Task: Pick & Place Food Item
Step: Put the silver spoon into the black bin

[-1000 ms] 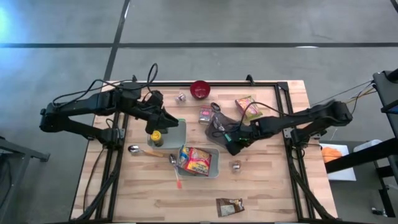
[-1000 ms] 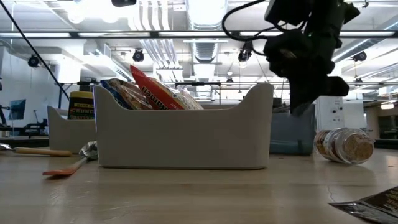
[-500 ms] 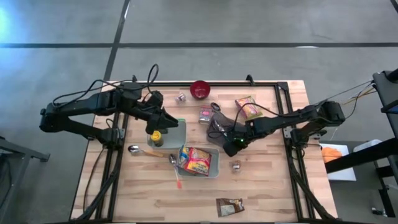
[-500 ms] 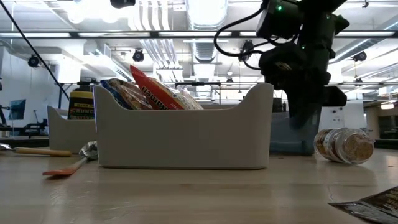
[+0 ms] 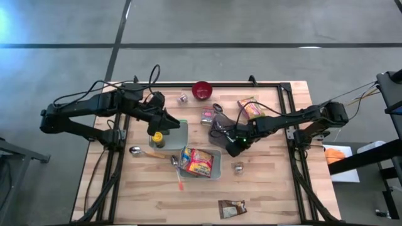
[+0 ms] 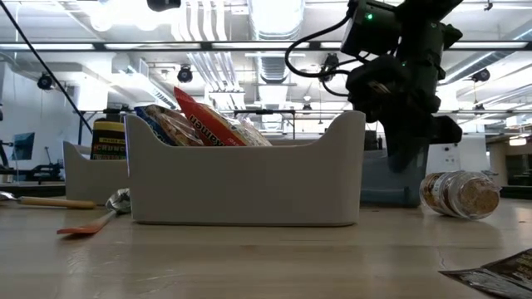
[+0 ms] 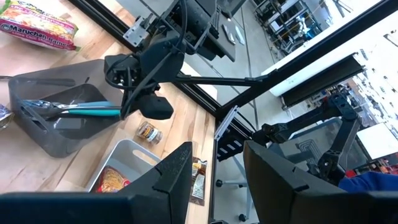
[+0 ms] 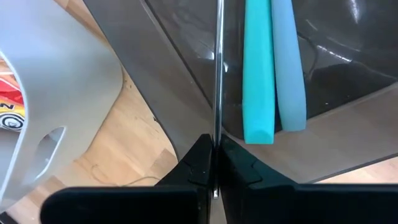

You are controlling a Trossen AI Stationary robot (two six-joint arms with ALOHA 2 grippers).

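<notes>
On the wooden worktop (image 5: 270,182), our right hand (image 5: 233,145) hangs with its fingers pressed together on the thin metal stem of a utensil, seemingly its handle, at the near rim of the dark grey bin (image 8: 348,74), where two turquoise handles (image 8: 258,68) lie. Just beside it stands the white tub (image 5: 217,164), already holding a noodle packet (image 5: 197,161). We judge the step a release, about to begin; next, we think, comes an opening of the fingers. Our left hand (image 5: 168,119) waits over the grey tray (image 5: 181,135), fingers partly spread, holding nothing we can see.
</notes>
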